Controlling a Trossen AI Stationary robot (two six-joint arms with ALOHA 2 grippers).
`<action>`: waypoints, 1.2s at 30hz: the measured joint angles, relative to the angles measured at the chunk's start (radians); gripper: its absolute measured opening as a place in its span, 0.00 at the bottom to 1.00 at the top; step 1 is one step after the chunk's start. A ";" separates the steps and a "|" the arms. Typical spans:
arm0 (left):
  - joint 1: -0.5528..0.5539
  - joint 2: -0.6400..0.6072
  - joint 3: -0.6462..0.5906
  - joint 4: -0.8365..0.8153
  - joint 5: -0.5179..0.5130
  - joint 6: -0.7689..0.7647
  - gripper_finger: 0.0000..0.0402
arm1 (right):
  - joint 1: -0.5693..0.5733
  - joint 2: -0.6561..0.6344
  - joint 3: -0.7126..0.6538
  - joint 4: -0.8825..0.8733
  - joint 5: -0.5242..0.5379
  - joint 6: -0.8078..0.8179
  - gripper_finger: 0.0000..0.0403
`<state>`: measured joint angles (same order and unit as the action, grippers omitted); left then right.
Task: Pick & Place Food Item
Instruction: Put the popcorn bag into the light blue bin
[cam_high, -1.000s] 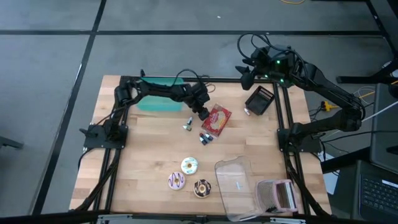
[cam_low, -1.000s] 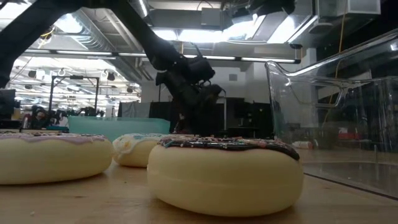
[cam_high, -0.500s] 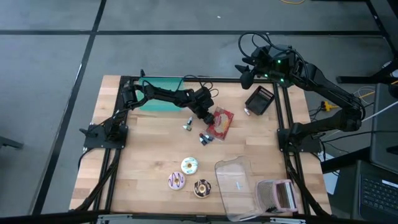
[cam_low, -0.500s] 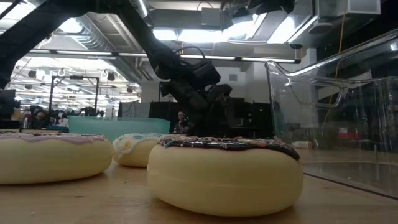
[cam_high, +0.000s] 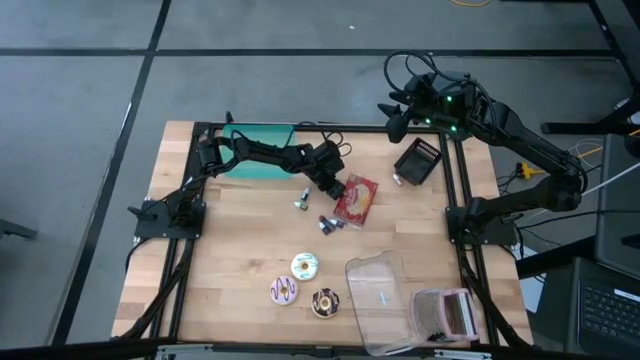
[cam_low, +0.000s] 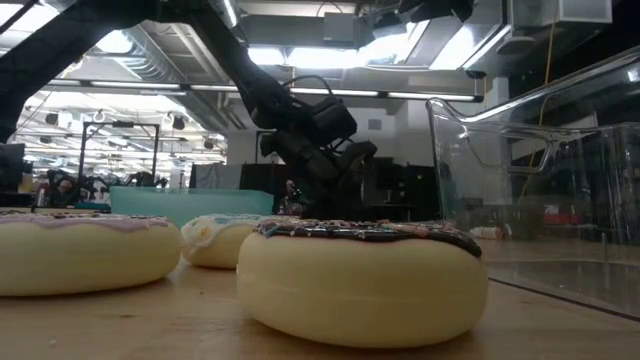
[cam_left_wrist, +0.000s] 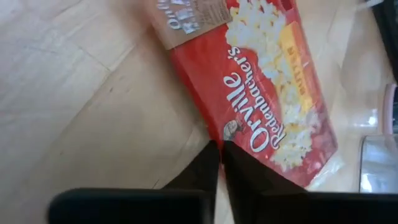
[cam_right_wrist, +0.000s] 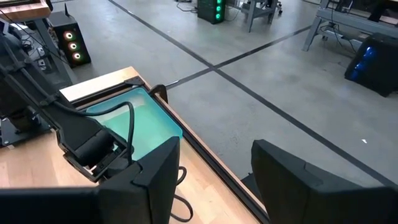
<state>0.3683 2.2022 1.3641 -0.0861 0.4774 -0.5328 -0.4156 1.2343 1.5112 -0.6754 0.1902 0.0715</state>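
Fingers (cam_left_wrist: 208, 171) on the left gripper (cam_left_wrist: 219, 163) are pressed together, pinching the edge of the popcorn bag (cam_left_wrist: 264, 87) mid-table. It's a flat red Orville Redenbacher's pack showing popcorn, with a brown label, lying just beside the small capped bottles (cam_high: 329, 222). Right gripper (cam_right_wrist: 214, 171) hangs half open over the table's far edge.

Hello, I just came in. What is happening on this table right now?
The left gripper has its fingers closed at the edge of a red Orville Redenbacher's popcorn bag lying flat on the wooden table; whether it truly holds the bag is not clear. The right gripper waits open, raised over the far edge. Three donuts and a clear plastic container sit untouched at the near side.
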 joint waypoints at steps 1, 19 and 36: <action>0.000 0.000 -0.001 0.013 0.000 -0.014 0.02 | 0.000 0.000 0.000 0.001 0.000 0.000 0.49; 0.014 0.004 -0.004 0.164 0.101 -0.062 0.00 | 0.000 0.000 0.000 0.003 0.001 0.002 0.49; 0.061 -0.118 -0.005 0.311 0.140 -0.129 0.00 | 0.000 0.000 0.000 0.074 0.000 -0.005 0.49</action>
<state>0.4297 2.0846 1.3586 0.2251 0.6174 -0.6621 -0.4155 1.2343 1.5112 -0.6010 0.1905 0.0667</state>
